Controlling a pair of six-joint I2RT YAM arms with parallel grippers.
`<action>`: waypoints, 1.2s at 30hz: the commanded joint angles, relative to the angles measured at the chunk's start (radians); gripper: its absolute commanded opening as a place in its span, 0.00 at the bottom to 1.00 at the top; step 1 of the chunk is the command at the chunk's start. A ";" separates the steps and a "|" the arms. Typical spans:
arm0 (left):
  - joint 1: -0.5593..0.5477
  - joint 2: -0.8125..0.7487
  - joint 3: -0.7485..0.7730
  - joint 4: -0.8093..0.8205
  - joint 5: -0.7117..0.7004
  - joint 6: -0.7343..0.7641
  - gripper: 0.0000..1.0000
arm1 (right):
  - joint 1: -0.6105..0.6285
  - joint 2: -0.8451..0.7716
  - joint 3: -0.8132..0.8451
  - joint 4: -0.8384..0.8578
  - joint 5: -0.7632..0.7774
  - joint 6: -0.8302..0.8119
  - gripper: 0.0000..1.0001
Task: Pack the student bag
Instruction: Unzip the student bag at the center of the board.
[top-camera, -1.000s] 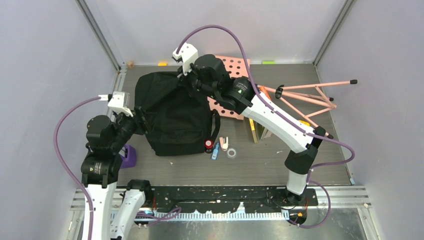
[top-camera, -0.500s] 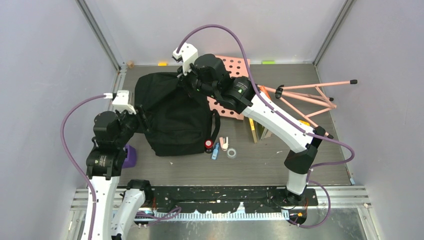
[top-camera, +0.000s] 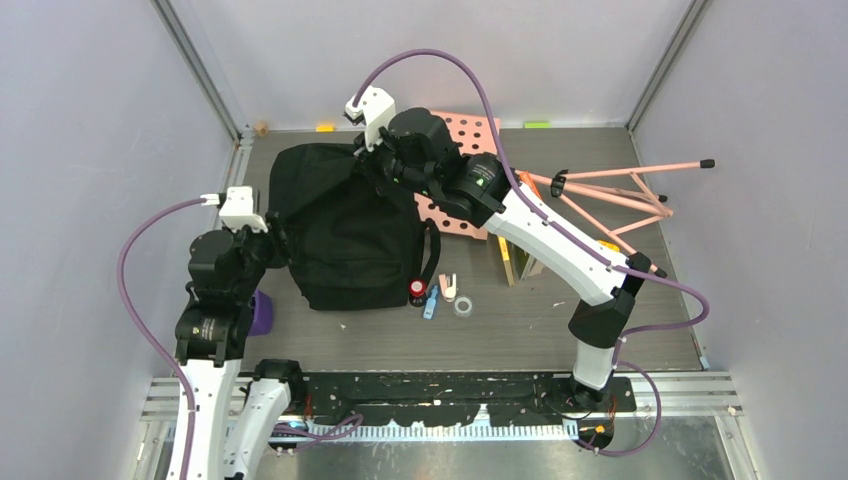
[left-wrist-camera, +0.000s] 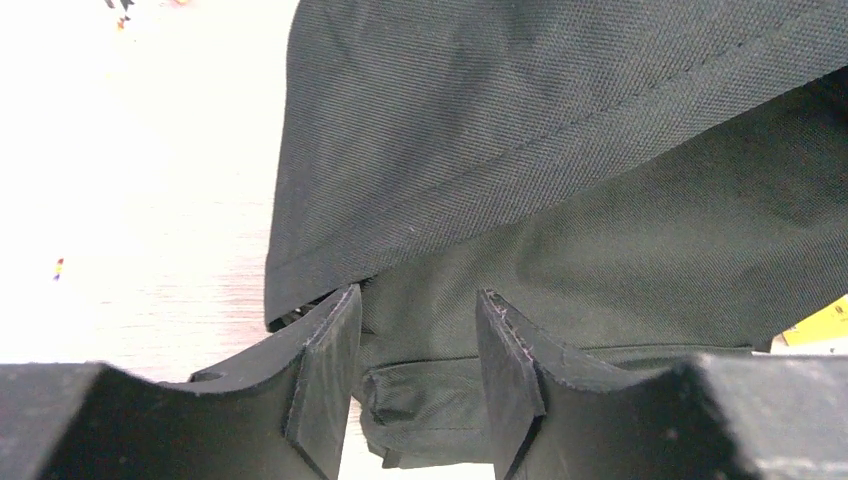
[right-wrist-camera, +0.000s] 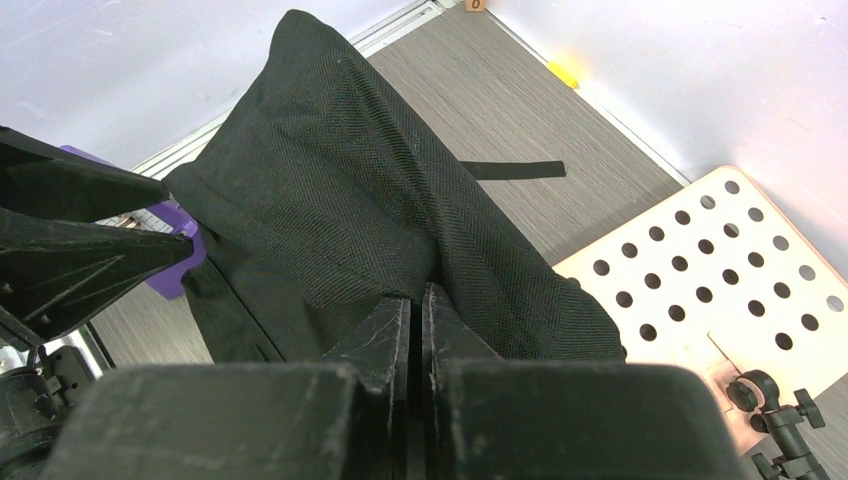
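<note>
The student bag (top-camera: 345, 230) is a large black fabric backpack lying on the table, left of centre. My right gripper (top-camera: 365, 160) is shut on a fold of the bag's fabric (right-wrist-camera: 400, 250) at its far top edge and holds it pinched up. My left gripper (top-camera: 283, 245) is open at the bag's left side; in the left wrist view its two fingers (left-wrist-camera: 325, 370) straddle a fold of the bag's cloth (left-wrist-camera: 425, 390) without closing on it. The bag's opening is hidden.
A purple item (top-camera: 260, 312) lies by the left arm. A red-capped item (top-camera: 417, 288), a blue item (top-camera: 431, 303), a pink item (top-camera: 448, 286) and a tape ring (top-camera: 463, 305) lie right of the bag. A pink perforated board (top-camera: 465, 135), pink stand legs (top-camera: 620, 190) and books (top-camera: 515, 262) lie to the right.
My left gripper has shifted a little down and to the left. The right arm and the pinched fabric have stayed still.
</note>
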 joint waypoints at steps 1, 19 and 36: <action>0.004 -0.026 -0.002 0.097 -0.049 0.037 0.49 | -0.004 -0.012 0.056 0.062 -0.003 0.012 0.00; 0.005 0.002 -0.074 0.131 -0.067 0.017 0.48 | -0.003 -0.005 0.061 0.058 -0.014 0.018 0.00; 0.005 -0.185 0.024 -0.151 -0.225 0.026 0.00 | -0.038 0.033 0.079 0.136 0.166 0.073 0.00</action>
